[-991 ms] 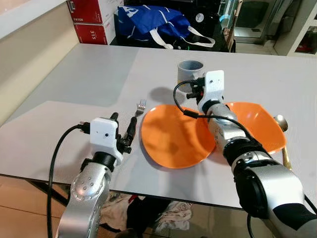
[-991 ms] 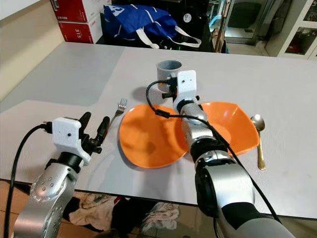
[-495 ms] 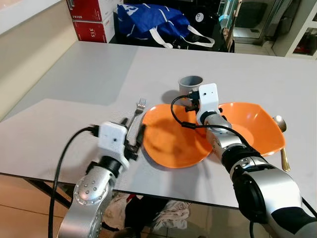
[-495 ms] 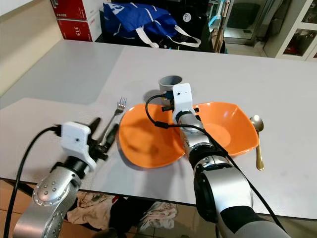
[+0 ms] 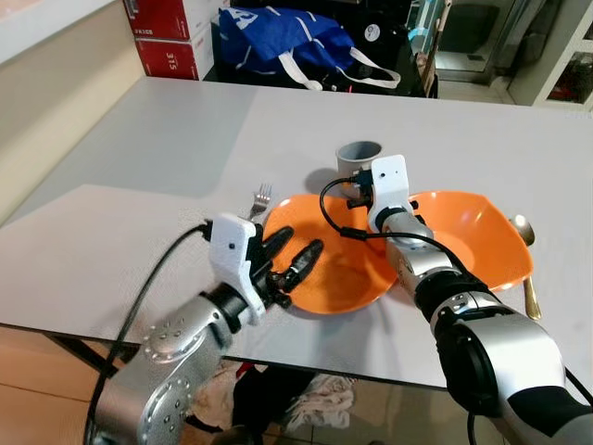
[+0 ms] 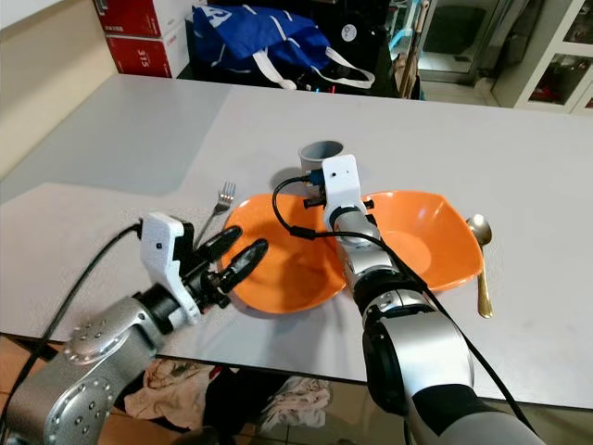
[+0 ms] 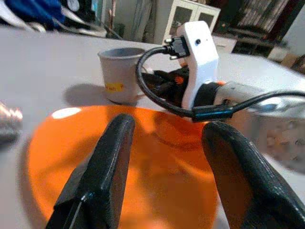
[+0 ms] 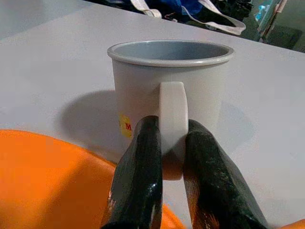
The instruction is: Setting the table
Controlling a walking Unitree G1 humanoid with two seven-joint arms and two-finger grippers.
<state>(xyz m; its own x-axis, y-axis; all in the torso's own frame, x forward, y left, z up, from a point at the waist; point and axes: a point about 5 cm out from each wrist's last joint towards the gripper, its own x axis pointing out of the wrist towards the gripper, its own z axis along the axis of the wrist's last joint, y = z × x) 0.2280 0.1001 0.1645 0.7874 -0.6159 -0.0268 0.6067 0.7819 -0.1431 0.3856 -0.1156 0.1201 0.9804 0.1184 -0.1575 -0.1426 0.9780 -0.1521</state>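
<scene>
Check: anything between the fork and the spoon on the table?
Yes, in the left eye view: between the fork and the spoon lie two orange plates, side by side.

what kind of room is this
Probably a home dining area: a white table set with orange plates, a mug and a fork, with a blue bag and cabinets behind.

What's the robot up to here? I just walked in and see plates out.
It's setting a table. The right pincer is shut on the handle of a grey mug behind two orange plates. The left pincer is open over the near edge of the left plate. A fork and a spoon lie beside the plates.
</scene>
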